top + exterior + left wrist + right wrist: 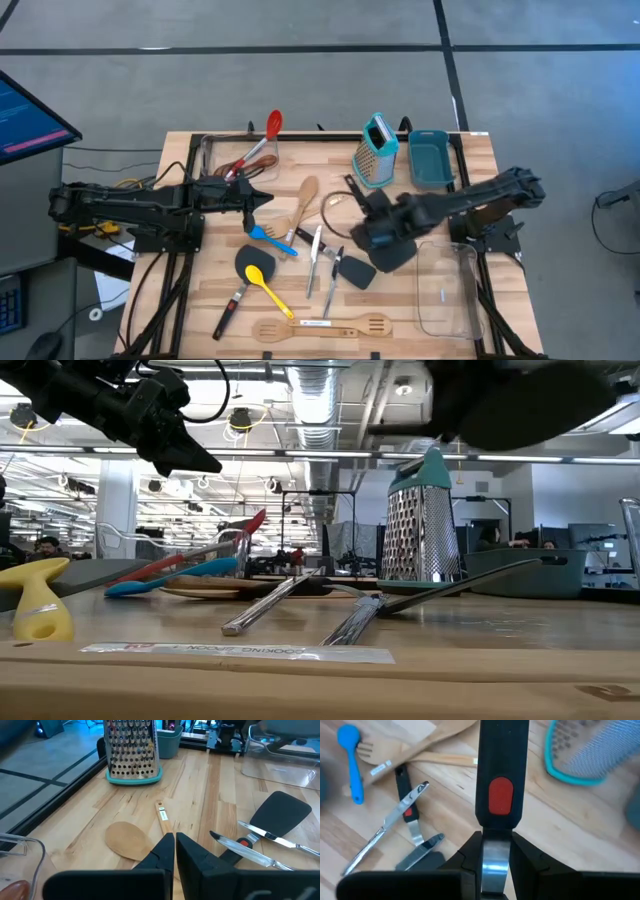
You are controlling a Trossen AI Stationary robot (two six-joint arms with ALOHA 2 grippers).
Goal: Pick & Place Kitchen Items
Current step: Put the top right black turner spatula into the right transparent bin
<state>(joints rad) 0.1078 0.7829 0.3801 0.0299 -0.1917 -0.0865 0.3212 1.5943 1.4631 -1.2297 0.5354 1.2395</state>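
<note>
Spanning the middle of the wooden surface (420,300) in the overhead view, the scattered utensils lie between the two arms, with the teal bin (430,158) at about one o'clock from the centre and the clear container (450,290) at about four o'clock. The right gripper (352,212) hangs near the centre, clenched on a black-handled utensil (501,775) with a red spot; its handle runs straight out ahead of the fingers, toward ten o'clock overhead, while the grater (376,152) stands just beyond at about one o'clock. Any placing probably turns on swinging that long axis round toward a container behind the arm. The left gripper (262,199) waits at nine o'clock, pinched shut on nothing, with the wooden spoon (131,840) just ahead of it.
</note>
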